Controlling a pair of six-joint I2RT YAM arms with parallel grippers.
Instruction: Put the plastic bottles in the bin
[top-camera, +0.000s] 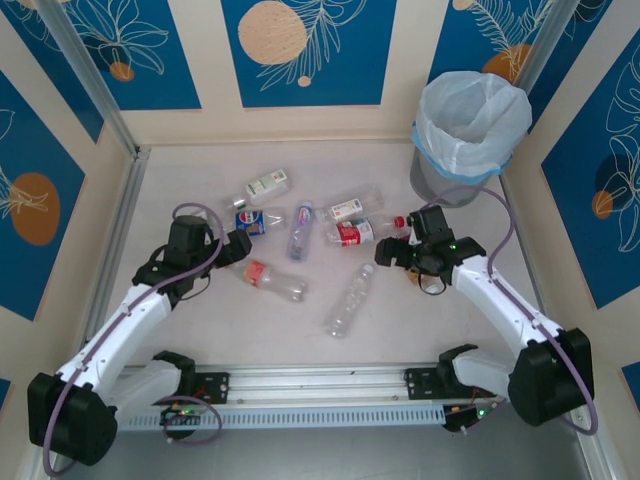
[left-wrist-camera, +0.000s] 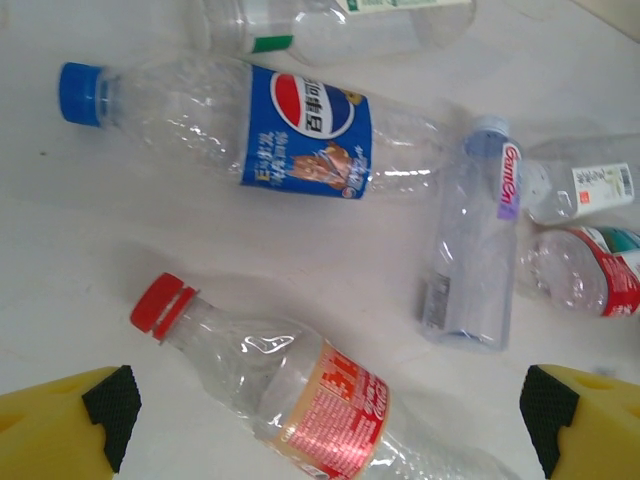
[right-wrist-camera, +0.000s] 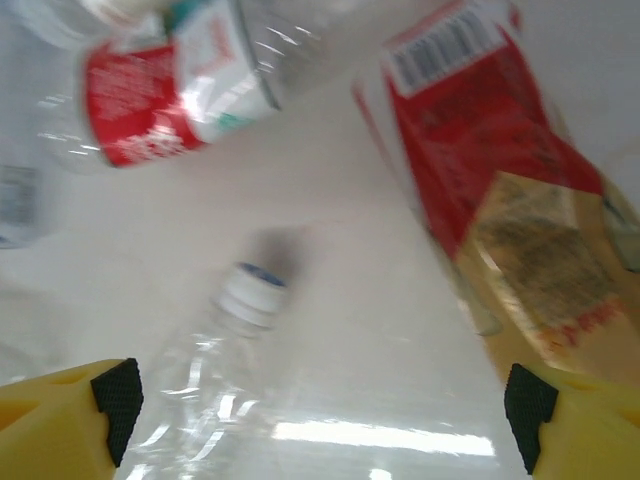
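the right gripper (right-wrist-camera: 320, 410) hangs with its jaws wide apart and nothing between them, over a white-capped bottle (right-wrist-camera: 235, 330) and beside a red-and-gold-labelled bottle (right-wrist-camera: 500, 190). it should centre on one body, crosswise, before closing, so that the crushed plastic does not slip out. the left gripper (left-wrist-camera: 330, 410), jaws also apart, hovers over a red-capped bottle (left-wrist-camera: 280, 385). the bin (top-camera: 435, 185) stands at the far right.

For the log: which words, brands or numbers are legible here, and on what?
"百事可乐", beside a Pepsi globe: blue-capped clear plastic bottle, on its blue label.
"GanTen": slim clear bluish plastic bottle.
Too blurred to read: the print on the red-capped clear bottle; the barcode digits on the red-labelled crushed bottle.
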